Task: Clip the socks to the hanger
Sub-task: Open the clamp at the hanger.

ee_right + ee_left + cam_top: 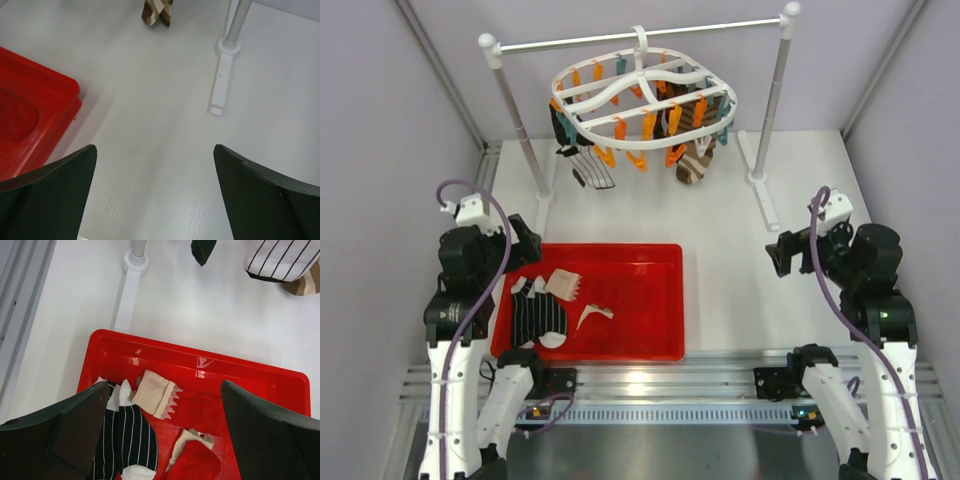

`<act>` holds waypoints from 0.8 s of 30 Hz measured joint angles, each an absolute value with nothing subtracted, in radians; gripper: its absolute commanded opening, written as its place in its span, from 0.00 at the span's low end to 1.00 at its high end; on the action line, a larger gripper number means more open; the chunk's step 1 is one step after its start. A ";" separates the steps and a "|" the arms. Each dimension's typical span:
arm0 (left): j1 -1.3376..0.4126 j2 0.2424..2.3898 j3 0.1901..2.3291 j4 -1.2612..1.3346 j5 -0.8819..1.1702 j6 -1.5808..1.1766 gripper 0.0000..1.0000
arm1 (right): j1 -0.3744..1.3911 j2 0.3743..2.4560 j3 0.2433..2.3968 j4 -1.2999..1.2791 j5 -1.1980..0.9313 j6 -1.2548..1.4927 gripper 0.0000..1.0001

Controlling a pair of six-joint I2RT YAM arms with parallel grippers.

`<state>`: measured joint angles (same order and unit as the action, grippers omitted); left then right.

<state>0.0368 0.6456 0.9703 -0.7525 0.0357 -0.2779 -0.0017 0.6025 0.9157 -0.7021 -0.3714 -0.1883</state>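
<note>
Socks [548, 303] lie loose in the left part of a red tray [650, 250] near the front edge of the worktop [740, 310]: a black sock with thin white stripes [125, 435], a beige-pink one [155, 392] touching it, and a red one with a beige-white cuff [189, 439] just beside. Two more hang from clips of the hanger [640, 85], a white frame with orange and teal clips, hooked on a white rod [640, 35] at the far edge: a black striped one [592, 172] on its left side and a brown striped one [695, 167] on its right. The left end effector [165, 387] hovers over the tray, spread wide and holding nothing. The right end effector [155, 150], also spread wide, is above bare worktop.
</note>
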 measured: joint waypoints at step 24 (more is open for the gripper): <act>0.036 0.345 0.625 -0.081 0.606 -0.281 0.88 | 0.002 0.760 0.892 -0.011 -0.490 0.405 0.54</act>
<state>0.0364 0.3447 0.6254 -0.0814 0.6064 -0.2813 0.0017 0.7605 0.8925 -0.0113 -0.4904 0.4046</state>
